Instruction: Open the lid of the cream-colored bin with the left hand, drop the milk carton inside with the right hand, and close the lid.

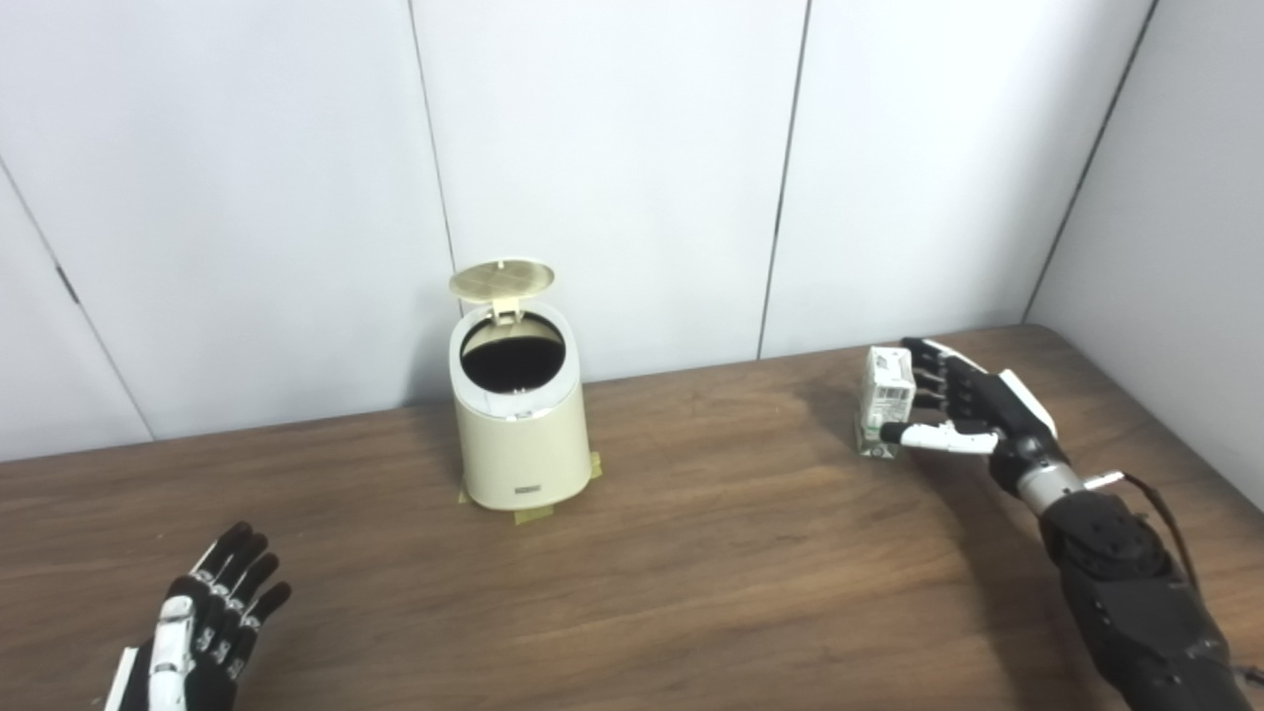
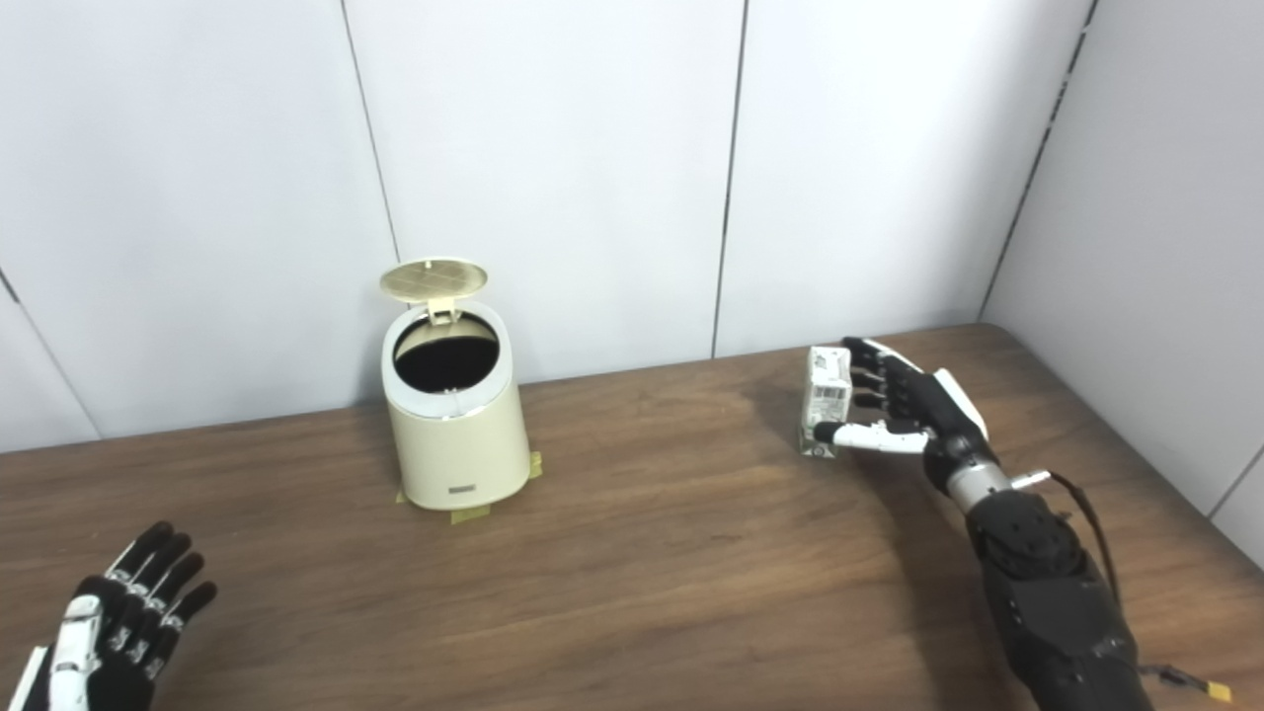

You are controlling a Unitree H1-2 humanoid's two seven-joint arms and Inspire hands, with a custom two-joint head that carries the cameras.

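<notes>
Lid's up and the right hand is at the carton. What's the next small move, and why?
Probably close the right hand on the milk carton and lift it. The carton stands on the table, fingers around it; the bin is open, lid up, and the left hand waits clear.

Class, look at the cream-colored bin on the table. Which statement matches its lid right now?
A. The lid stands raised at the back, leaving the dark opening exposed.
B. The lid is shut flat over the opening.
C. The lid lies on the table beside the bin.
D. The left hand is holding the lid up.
A: the lid stands tipped up behind the cream-colored bin, its dark mouth uncovered, while the left hand rests far away, low on the table.
</notes>
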